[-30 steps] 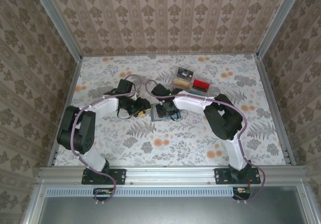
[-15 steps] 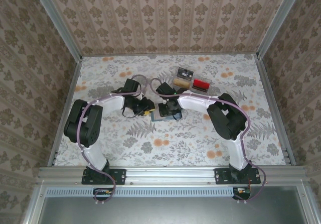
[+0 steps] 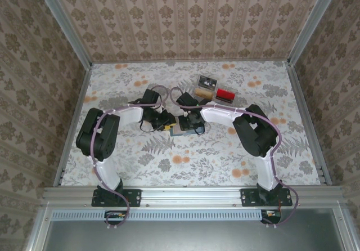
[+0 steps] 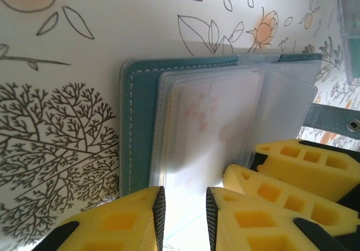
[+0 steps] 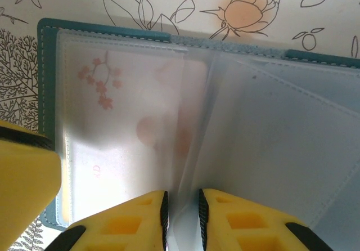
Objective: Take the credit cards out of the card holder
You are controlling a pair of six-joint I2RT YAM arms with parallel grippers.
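The teal card holder [image 3: 180, 129] lies open on the flowered table between my two grippers. Its clear sleeves [image 4: 281, 93] fan out from the teal cover [image 4: 138, 127] [image 5: 48, 82]. A pale credit card [image 4: 214, 121] [image 5: 118, 110] with pink blossoms sits inside a sleeve. My left gripper [image 3: 168, 125] [image 4: 184, 217] has its tips at the holder's near edge, jaws a narrow gap apart over that pale card, nothing standing between them. My right gripper [image 3: 189, 122] [image 5: 181, 217] is closing on a clear sleeve leaf that rises between its jaws. The orange-tan card is hidden.
A clear compartment tray [image 3: 209, 88] with a red block [image 3: 225, 94] and other blocks stands just behind the holder. The right gripper's yellow fingers [image 4: 292, 166] crowd in close beside my left jaws. Cage walls ring the table.
The left arm has swung right, bringing its gripper up against the holder. Both grippers have narrowed, the right one closing onto the sleeve.
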